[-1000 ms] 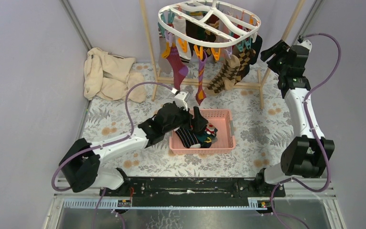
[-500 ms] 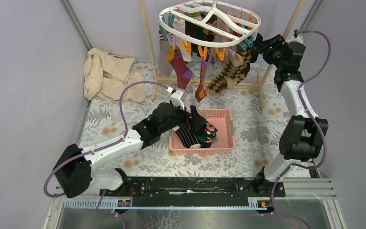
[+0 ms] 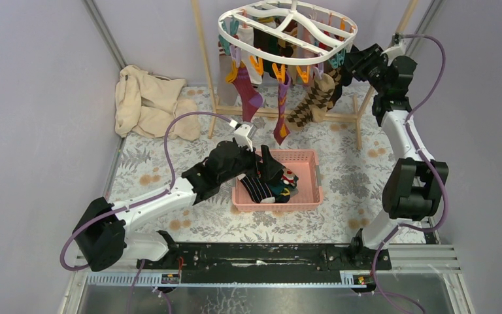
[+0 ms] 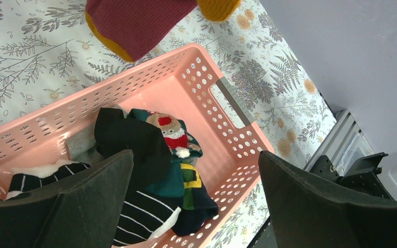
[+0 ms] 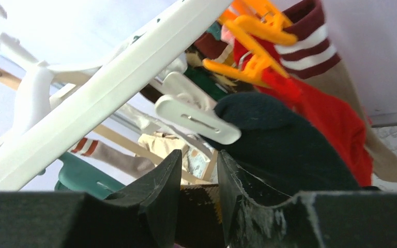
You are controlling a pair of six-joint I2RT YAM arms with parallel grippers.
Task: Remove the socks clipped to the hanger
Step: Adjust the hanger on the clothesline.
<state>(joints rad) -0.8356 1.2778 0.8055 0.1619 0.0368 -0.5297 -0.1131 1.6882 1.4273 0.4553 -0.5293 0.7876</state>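
Socks (image 3: pixel 247 91) hang lengthwise down from the hanger (image 3: pixel 293 9).

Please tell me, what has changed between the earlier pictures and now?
The right gripper moved in to the right rim of the hanger, and its fingers narrowed around a brown sock; a firm grip is not certain. The left gripper barely shifted and stayed open above the basket.

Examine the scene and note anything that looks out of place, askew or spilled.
One thing stands out: a crumpled cream cloth heap lies in the far left corner of the floral table, neither clipped to the white plastic oval hanger nor in the pink slotted basket. Nothing looks spilled or broken.
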